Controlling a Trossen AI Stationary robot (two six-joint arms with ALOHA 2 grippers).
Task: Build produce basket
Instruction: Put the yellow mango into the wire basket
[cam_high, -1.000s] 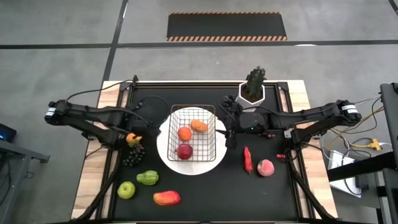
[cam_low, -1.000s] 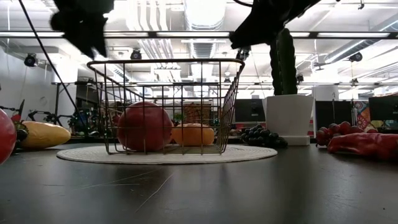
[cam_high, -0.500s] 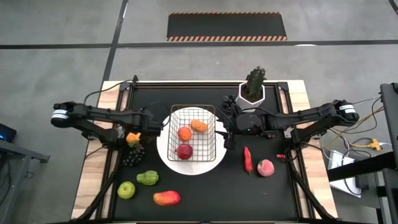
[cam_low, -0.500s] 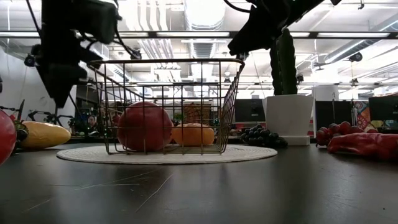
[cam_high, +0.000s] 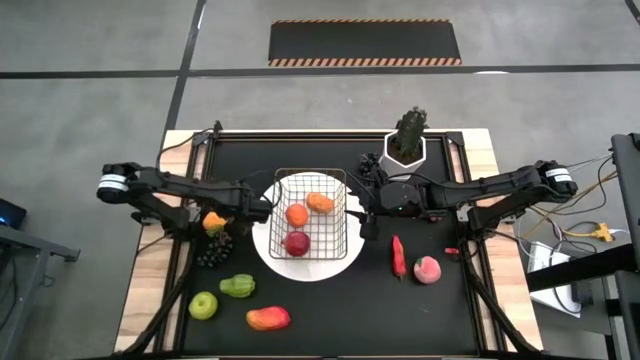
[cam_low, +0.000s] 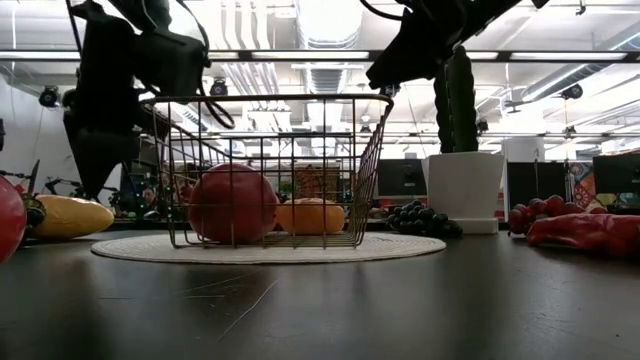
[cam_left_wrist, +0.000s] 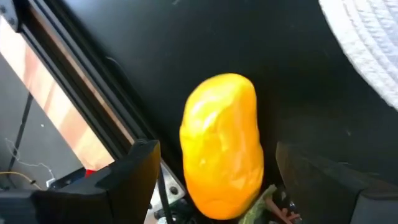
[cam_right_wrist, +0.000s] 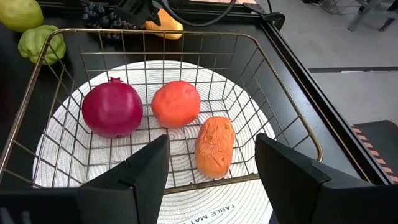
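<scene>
Sitting on a round white mat (cam_high: 262, 240) at the table's middle, the basket (cam_high: 309, 214) holds three pieces: a dark red fruit (cam_high: 297, 243) nearest, an orange round one (cam_high: 297, 214) beyond it, and an orange lumpy piece (cam_high: 320, 203) toward the far right corner. In the right wrist view the three lie close together on the mesh floor.

Left of the basket, the left gripper (cam_high: 218, 222) hangs over the table's left part with a yellow-orange fruit (cam_left_wrist: 222, 144) between its fingers (cam_left_wrist: 127, 180), which stand wide on either side of it; whether they press on it I cannot tell. Just near of it lies a dark grape bunch (cam_high: 213, 250). Farther toward the near edge lie a green pepper (cam_high: 237, 286), a green apple (cam_high: 203, 305) and a mango (cam_high: 268, 318).

Right of the basket, the right gripper (cam_high: 368, 224) hovers at the basket's right wall, its fingers (cam_right_wrist: 140, 174) spread partway and empty. On that side lie a red chili (cam_high: 398, 255) and a peach (cam_high: 427, 270). A potted plant (cam_high: 408, 138) stands at the far edge.
</scene>
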